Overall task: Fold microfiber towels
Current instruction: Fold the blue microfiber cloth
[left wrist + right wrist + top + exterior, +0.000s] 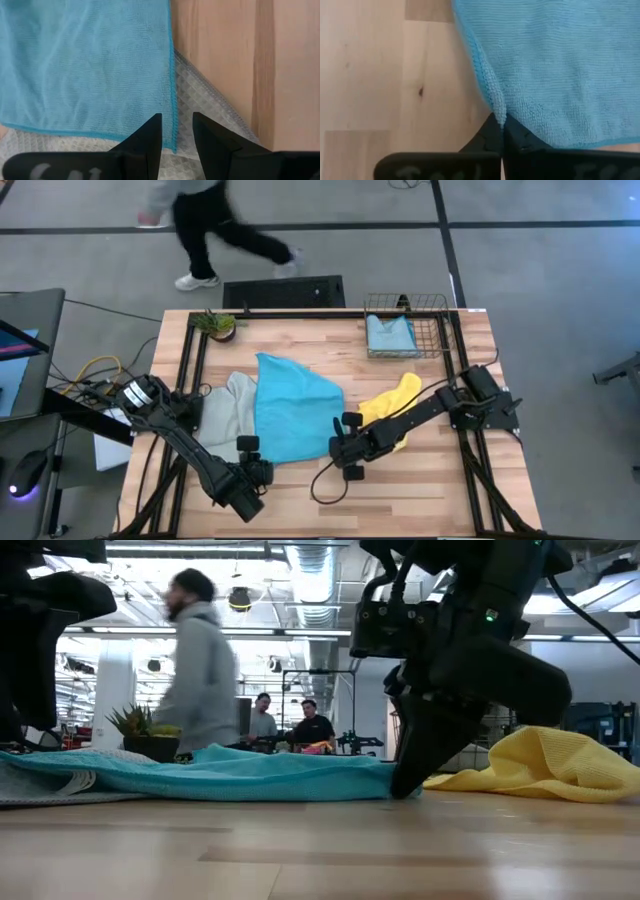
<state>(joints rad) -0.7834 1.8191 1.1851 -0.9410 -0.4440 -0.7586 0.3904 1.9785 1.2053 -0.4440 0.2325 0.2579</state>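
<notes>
Pale wooden planks make up the table, and black rails run down its left and right sides. Lots of bare wood is free along the bottom of the high view and in the lower right corner.

The cyan-blue towel lies spread out in the middle of the table, soft and fuzzy, with a neat stitched edge. It lies partly over the grey-green towel on its left, which has a small waffle pattern. The yellow towel sits crumpled just right of the middle. The pale blue towel rests inside the wire mesh basket at the top right. A little potted plant stands at the top left corner of the table.

The right gripper is at the lower right corner of the cyan-blue towel, near the middle of the picture. Its fingers are pressed together and pinch the towel's edge, so the cloth bunches up there.

The left gripper hangs over the towel's lower left corner. Its fingers have a gap between them and hold nothing.

A person walks on the grey floor past the top of the table.
</notes>
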